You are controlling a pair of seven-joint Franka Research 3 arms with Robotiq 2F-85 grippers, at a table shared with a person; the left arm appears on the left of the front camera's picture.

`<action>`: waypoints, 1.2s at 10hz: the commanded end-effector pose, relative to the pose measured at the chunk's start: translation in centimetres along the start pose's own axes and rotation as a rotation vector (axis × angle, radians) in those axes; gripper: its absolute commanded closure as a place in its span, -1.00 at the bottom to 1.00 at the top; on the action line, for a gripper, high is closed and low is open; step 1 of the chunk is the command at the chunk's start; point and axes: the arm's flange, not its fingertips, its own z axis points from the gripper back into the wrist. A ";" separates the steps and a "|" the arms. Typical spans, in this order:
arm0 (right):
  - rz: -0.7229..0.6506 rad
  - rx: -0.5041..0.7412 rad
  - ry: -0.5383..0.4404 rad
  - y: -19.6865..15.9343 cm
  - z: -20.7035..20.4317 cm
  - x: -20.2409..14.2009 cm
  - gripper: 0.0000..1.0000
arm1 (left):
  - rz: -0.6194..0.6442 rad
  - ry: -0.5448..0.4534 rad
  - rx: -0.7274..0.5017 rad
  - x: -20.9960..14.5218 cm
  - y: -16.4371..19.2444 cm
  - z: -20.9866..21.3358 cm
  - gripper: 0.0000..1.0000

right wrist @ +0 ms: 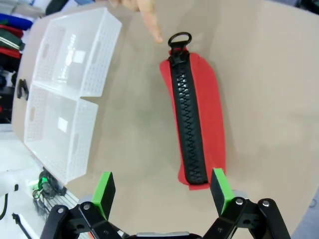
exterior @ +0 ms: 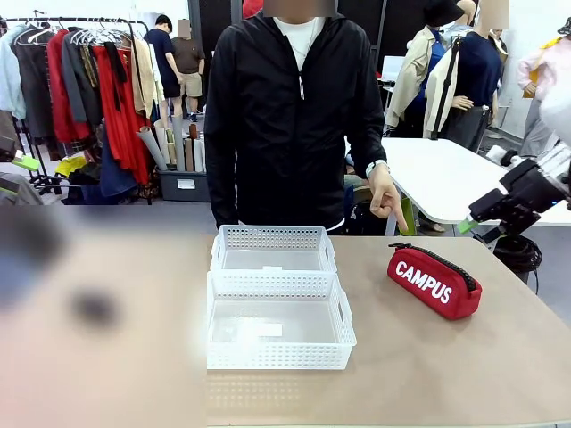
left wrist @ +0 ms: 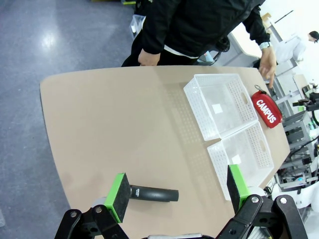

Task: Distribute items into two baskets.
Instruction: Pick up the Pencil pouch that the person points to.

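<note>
The red pouch point(exterior: 434, 281) with white "CAMPUS" lettering lies on the table right of the two white baskets. The far basket point(exterior: 272, 238) and near basket point(exterior: 277, 355) stand end to end, both empty. My right gripper point(exterior: 468, 223) hovers open above and to the right of the pouch. In the right wrist view the right gripper point(right wrist: 162, 189) is spread wide over the near end of the pouch point(right wrist: 197, 124), zip up. My left gripper point(left wrist: 178, 194) is open above the black stapler point(left wrist: 152, 193), which lies on the table between the green pads point(left wrist: 118, 196).
A person stands at the far edge. One hand point(exterior: 390, 201) points a finger point(right wrist: 149, 22) down beside the pouch's zip ring; the other hand point(left wrist: 148, 57) rests at the table edge. From the left wrist, the baskets point(left wrist: 197, 112) and pouch point(left wrist: 265, 109) lie far off.
</note>
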 end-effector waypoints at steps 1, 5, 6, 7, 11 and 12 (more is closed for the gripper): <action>-0.010 -0.044 0.053 0.0 -0.9 2.4 -1.00 | 0.000 -0.002 0.002 0.0 0.0 0.0 -1.00; -0.027 -0.144 0.212 -0.5 -5.5 4.1 -1.00 | 0.000 -0.002 0.002 0.0 0.0 0.0 -1.00; -0.019 -0.153 0.236 -0.5 -6.7 4.5 -1.00 | 0.000 -0.002 0.002 0.0 0.0 0.0 -1.00; -0.006 -0.176 0.266 -0.5 -7.9 4.8 -1.00 | 0.000 -0.002 0.002 0.0 0.0 0.0 -1.00; 0.021 -0.260 0.358 -0.4 -11.1 5.5 -1.00 | 0.000 -0.002 0.002 0.0 0.0 0.0 -1.00; 0.026 -0.274 0.372 -0.3 -11.5 5.7 -1.00 | 0.000 -0.002 0.002 0.0 0.0 0.0 -1.00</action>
